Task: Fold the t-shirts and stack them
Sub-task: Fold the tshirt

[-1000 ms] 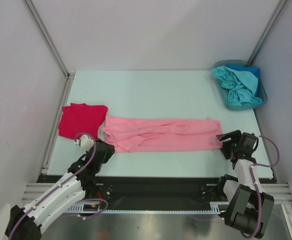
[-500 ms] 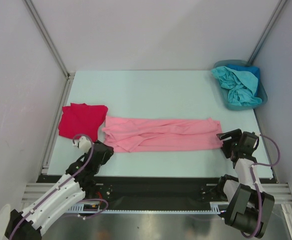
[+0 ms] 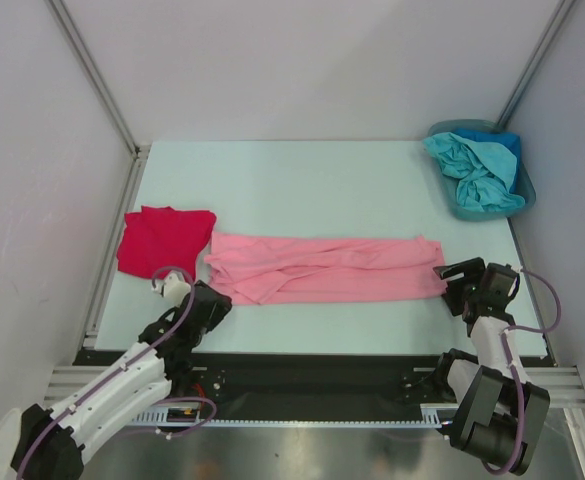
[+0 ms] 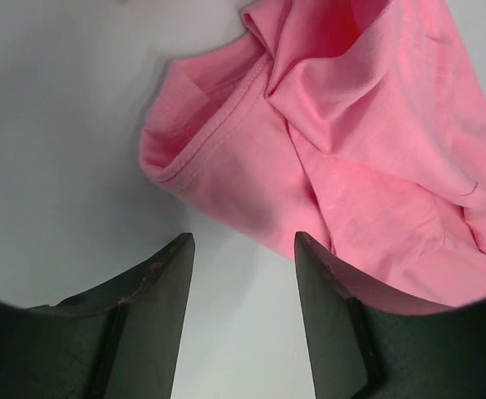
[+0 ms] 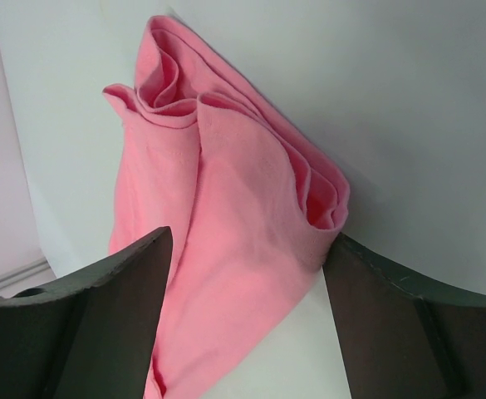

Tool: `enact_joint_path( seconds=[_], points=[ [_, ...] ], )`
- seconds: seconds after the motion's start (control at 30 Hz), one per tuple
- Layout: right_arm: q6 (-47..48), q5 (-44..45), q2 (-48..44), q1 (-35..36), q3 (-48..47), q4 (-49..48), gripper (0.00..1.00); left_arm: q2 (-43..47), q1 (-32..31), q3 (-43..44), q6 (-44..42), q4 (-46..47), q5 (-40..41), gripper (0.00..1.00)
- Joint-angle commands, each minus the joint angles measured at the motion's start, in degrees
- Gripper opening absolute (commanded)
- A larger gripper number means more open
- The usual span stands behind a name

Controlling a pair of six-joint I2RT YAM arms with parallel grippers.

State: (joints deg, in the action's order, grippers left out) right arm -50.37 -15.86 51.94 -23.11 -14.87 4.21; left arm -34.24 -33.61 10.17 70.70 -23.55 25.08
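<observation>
Pale mint worktop (image 3: 302, 185) is carrying the light pink t-shirt (image 3: 322, 268), which is lying as a long, rumpled band of soft knit across the near middle. The bright red t-shirt (image 3: 162, 238) is sitting folded into a rough square just beside its left end, and the teal and blue t-shirts (image 3: 477, 168) are bunching in a teal basket (image 3: 525, 192) at the far right corner. Near the pink shirt's stitched, curling left hem the left hand (image 4: 243, 249) is hanging with dark fingers spread and nothing between them, while the right hand (image 5: 247, 249) is gaping wide too, straddling the layered fold at the shirt's right end.
</observation>
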Motion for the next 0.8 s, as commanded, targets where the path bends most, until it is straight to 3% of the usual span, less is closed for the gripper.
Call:
enact_joint_path(
  seconds=[0.0,0.5,0.77],
  points=[
    [-0.08,-0.93,0.09,-0.35,-0.07,-2.27,0.77,-0.39,0.47,-1.47,0.23,-0.27,-0.65,0.58],
    [0.98,-1.81,1.93,-1.32,1.87,-3.68,0.77,-16.11,6.71,2.13,-6.01,13.53,-2.14,0.58],
    [-1.48,-1.99,5.18,-1.49,2.66,-9.74,0.76,-22.01,9.26,3.80,-7.68,18.72,-3.20,0.58]
  ],
)
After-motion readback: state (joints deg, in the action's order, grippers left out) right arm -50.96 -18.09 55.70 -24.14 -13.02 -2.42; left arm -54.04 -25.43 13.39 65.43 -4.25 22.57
